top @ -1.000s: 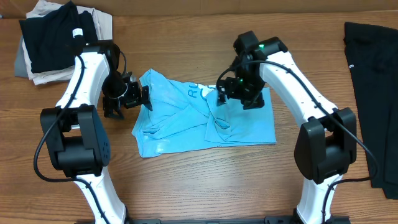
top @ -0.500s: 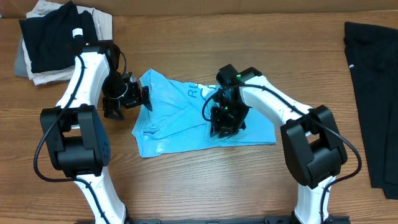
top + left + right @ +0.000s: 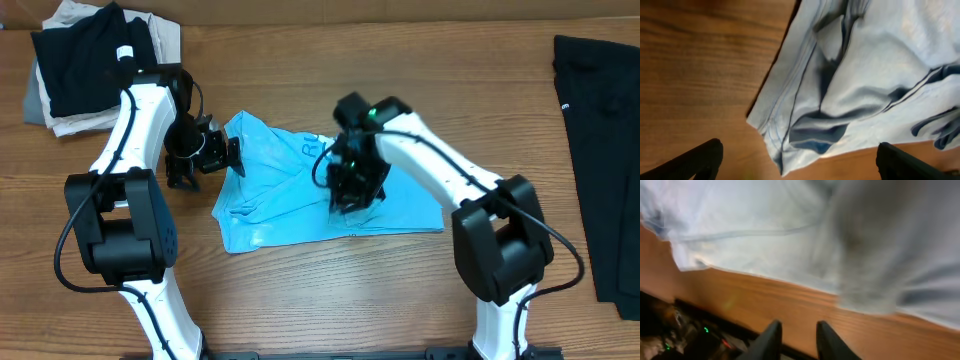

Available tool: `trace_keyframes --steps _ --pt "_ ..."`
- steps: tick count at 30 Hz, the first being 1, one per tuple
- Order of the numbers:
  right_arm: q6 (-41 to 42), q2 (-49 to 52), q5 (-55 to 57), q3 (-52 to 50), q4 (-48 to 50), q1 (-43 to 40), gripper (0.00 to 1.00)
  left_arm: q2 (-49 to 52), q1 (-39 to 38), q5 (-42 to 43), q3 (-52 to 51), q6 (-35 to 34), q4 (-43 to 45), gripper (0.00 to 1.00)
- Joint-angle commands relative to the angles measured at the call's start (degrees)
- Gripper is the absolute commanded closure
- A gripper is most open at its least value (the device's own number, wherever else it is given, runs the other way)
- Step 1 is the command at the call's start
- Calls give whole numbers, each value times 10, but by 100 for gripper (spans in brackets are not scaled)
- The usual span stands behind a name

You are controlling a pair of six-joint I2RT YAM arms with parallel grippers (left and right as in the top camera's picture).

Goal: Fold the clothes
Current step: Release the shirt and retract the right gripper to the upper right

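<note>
I am reading the T-shirt (image 3: 270, 215) as lying crumpled in the middle of the table (image 3: 300, 290), between both arms. Its long axis is running left to right. Blue lettering (image 3: 311, 149) is showing at the far edge, and I cannot tell where the collar is pointing. The left gripper (image 3: 800, 161) is standing released, jaws wide, just beside the shirt's left edge. The right gripper (image 3: 799, 330) is hanging over the shirt, fingers drawn nearly together, with no cloth visible between them.

Risk: a low sweep by the right gripper is likely to drag the loose layers into a bunch. The left gripper may be lining up on one layer only.
</note>
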Motion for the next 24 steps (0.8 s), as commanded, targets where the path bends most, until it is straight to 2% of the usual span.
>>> trace_keyframes --steps 1,2,5,13,20,24 --pt "-2 -18 122 95 -58 -62 19 -16 -3 7 7 0 24 0" --pt "-2 -18 138 113 -72 -78 0 -16 1 7 7 0 32 0" --pt "-7 -18 160 161 -100 -153 0 -15 20 5 7 1 53 0" --pt "-7 -17 161 167 -93 -305 0 -14 37 56 -28 22 85 0" --pt "0 -17 161 166 -95 -391 0 -14 32 78 -96 30 151 0" --pt "0 -17 161 166 -95 -409 0 -14 32 78 -117 31 176 0"
